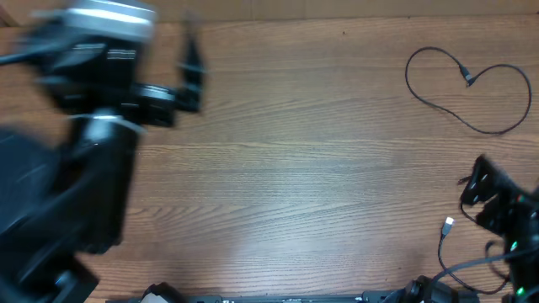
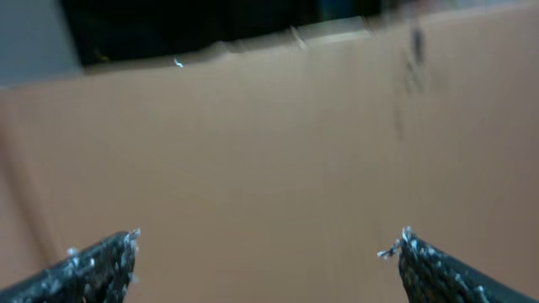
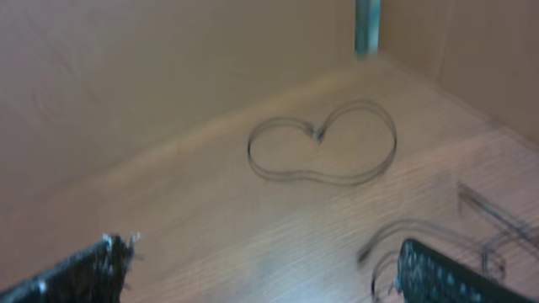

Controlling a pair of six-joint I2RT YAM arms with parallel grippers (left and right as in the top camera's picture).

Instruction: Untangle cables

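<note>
At the far right of the tabletop (image 1: 295,168), overhead, the looped cable (image 1: 472,88) lies long axis left-to-right, beyond your right claw (image 1: 472,187); your left claw (image 1: 192,76) sits well apart. Left wrist: that claw gapes wide, empty, no cable seen. Right wrist: claw wide, looped cable (image 3: 324,151) ahead, lying crosswise.

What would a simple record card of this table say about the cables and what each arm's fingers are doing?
surface: wooden table
looped cable: upper right of the overhead view, lying alone in a heart-like loop
second cable: lower right of the overhead view, pale plug end showing, apart from the loop
left fingers: spread wide, nothing between them; view blurred
right fingers: spread wide, nothing between them
cables held: none
</note>
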